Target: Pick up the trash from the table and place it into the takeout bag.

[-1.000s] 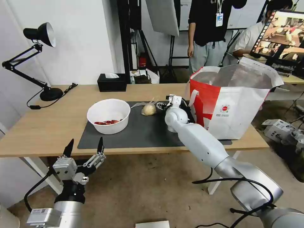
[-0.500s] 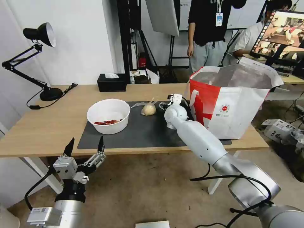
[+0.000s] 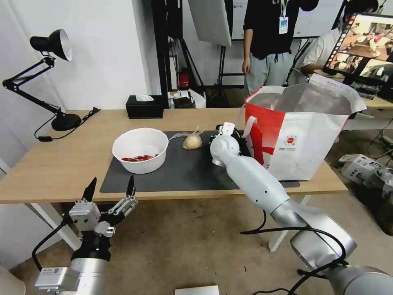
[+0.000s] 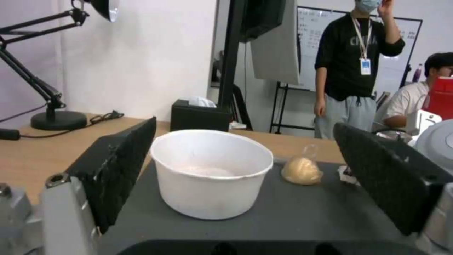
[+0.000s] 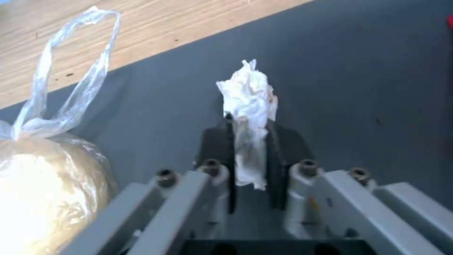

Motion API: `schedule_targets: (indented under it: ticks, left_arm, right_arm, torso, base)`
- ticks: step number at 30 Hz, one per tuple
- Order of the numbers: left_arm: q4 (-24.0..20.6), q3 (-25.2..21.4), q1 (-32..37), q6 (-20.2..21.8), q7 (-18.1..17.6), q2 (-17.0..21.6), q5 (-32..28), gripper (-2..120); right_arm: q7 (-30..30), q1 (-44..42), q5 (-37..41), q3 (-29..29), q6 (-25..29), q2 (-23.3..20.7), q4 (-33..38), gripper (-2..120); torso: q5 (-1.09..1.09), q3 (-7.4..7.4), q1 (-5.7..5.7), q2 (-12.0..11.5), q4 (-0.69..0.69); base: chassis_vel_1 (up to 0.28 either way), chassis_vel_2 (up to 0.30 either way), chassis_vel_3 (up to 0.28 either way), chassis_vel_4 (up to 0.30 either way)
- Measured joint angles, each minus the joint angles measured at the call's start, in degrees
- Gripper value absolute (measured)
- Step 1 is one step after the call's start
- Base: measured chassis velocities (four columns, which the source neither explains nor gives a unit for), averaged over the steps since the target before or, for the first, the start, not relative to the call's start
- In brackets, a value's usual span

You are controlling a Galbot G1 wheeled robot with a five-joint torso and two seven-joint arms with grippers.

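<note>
The right gripper (image 5: 249, 134) is over the mat (image 3: 180, 172), between the bun bag (image 3: 191, 141) and the takeout bag (image 3: 303, 135), its fingers (image 5: 218, 145) pinching the tissue (image 5: 249, 102), which sticks out past their tips. The bun bag lies on the mat just beside it, knotted, a beige bun inside. The bowl (image 3: 140, 149) sits on the mat's left part with red scraps at the bottom. The takeout bag stands open on the table (image 3: 53, 164), foil lining showing. The left gripper (image 3: 108, 192) is held up in front of the table's near edge, fingers spread wide.
</note>
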Motion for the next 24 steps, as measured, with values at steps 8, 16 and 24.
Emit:
schedule_targets:
  ticks: [8, 16, 24]
  left_arm:
    - [0.0, 0.0, -0.1, 0.0, 0.0, 0.2, -0.1, 100]
    - [0.0, 0.1, -0.1, 0.0, 0.0, 0.2, -0.1, 100]
    - [0.0, -0.1, 0.0, -0.3, 0.0, 0.2, 0.0, 100]
  right_arm:
    - [0.3, -0.1, -0.1, -0.1, 0.4, -1.2, 1.7, 0]
    - [-2.8, -0.1, -0.3, -3.2, 1.8, -4.8, 9.4, 0]
    - [-4.1, 2.5, -1.4, -6.6, 1.9, -5.4, 17.4, 0]
  torso:
    - [0.0, 0.0, 0.0, 0.0, 0.0]
    - [0.0, 0.0, 0.0, 0.0, -0.01]
    - [0.0, 0.0, 0.0, 0.0, 0.0]
  base:
    - [0.0, 0.0, 0.0, 0.0]
    - [0.0, 0.0, 0.0, 0.0]
    - [0.0, 0.0, 0.0, 0.0]
